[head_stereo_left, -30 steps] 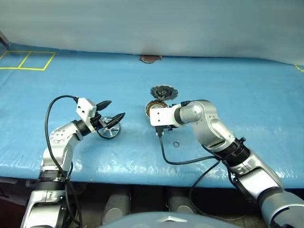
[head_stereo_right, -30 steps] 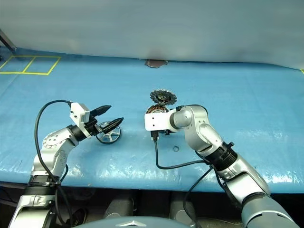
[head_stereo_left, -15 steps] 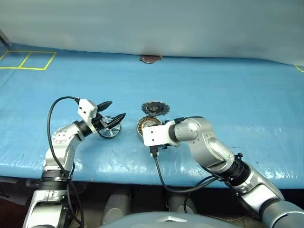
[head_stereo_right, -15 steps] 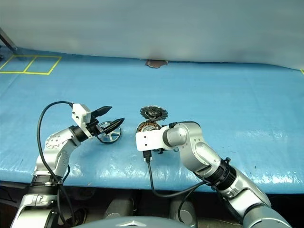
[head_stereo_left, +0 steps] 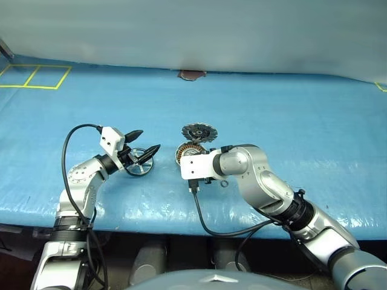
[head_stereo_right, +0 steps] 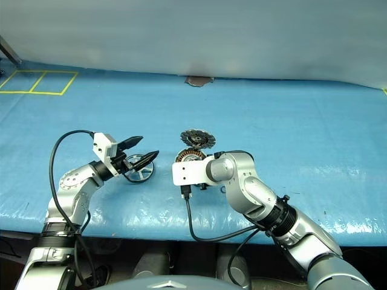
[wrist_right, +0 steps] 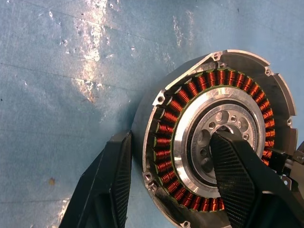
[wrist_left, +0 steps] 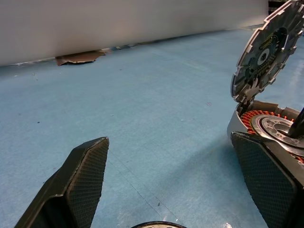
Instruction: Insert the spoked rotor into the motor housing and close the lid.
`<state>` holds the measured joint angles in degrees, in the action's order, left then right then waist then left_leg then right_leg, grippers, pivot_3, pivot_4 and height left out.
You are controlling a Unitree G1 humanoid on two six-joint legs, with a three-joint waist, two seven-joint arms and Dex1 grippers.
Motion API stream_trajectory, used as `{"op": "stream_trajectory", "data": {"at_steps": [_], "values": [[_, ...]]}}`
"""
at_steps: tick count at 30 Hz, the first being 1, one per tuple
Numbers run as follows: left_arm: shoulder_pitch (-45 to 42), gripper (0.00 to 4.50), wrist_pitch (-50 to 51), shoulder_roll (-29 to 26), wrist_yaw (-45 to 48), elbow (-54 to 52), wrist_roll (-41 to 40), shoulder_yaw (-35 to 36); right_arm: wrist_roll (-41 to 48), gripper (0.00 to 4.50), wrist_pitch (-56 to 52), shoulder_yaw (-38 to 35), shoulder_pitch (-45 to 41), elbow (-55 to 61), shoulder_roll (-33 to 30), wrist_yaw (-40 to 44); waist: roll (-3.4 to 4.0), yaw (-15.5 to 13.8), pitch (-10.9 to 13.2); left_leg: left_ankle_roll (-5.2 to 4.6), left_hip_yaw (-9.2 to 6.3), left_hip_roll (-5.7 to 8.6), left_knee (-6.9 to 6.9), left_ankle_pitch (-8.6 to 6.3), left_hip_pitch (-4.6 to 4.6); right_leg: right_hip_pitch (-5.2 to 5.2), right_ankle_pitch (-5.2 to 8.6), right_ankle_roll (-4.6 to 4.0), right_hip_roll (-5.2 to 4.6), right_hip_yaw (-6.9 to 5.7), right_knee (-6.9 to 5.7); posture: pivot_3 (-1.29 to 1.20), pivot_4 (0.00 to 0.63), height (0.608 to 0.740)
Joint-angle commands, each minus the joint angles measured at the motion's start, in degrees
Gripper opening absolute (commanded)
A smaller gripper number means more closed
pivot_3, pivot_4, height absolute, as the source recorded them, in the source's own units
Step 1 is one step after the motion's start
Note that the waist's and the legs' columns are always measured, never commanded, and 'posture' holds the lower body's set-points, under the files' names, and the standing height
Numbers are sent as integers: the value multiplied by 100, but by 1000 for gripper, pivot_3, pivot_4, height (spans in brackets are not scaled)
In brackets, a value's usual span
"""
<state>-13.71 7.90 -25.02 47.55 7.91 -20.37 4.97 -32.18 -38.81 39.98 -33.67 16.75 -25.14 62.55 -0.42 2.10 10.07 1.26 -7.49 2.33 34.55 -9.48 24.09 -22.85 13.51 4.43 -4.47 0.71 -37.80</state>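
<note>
The spoked rotor (head_stereo_left: pixel 138 163) lies flat on the blue table cover. My left gripper (head_stereo_left: pixel 147 139) hovers level just above it, open, with nothing between its fingers (wrist_left: pixel 76 185). To its right sits the motor housing (head_stereo_left: pixel 188 150), its copper winding ring (wrist_right: pixel 166 142) and silver hub showing. The lid (head_stereo_left: pixel 198 131) stands upright on the housing's far edge, ribbed face (wrist_left: pixel 266 47) toward the housing. My right gripper (wrist_right: pixel 171 142) points down over the near wall. One finger (wrist_right: pixel 109 185) presses on the outside and the other stands in the hub.
The blue cover (head_stereo_left: pixel 290 121) runs wide on all sides, with its front edge close below both arms. A brown patch (head_stereo_left: pixel 191 74) lies at the far edge. Yellow tape lines (head_stereo_left: pixel 36 75) mark the far left corner.
My right gripper has drawn the housing, lid still upright, to the left and nearer the front edge, closer to the rotor. The left arm and rotor have not moved.
</note>
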Motion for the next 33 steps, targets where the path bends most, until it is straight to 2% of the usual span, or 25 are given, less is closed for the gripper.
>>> {"op": "stream_trajectory", "data": {"at_steps": [1, 13, 33], "values": [[-7, 4500, -136, -53, -27, -135, -6, 103, 10, 2146, 132, -12, -184, 108, 167, -118, 0, 0, 0, 0, 0, 0, 0, 0, 0, 0, 0, 0, 0, 0, 0, 0, 150, 740], [31, 4500, -135, -77, -78, -165, 9, 116, 24, 2146, 112, 141, -202, 41, 509, -220, 0, 5, 0, 2, -2, 0, 1, 1, -1, 0, 0, 1, 1, -1, -2, 0, 150, 740], [-70, 4500, -254, -105, -122, -36, 42, 115, 71, 2146, -163, 349, 147, 156, 463, -200, 0, 1, -1, 3, -3, 0, 2, 2, -2, 2, 0, 1, 1, -1, -2, 0, 150, 740]]}}
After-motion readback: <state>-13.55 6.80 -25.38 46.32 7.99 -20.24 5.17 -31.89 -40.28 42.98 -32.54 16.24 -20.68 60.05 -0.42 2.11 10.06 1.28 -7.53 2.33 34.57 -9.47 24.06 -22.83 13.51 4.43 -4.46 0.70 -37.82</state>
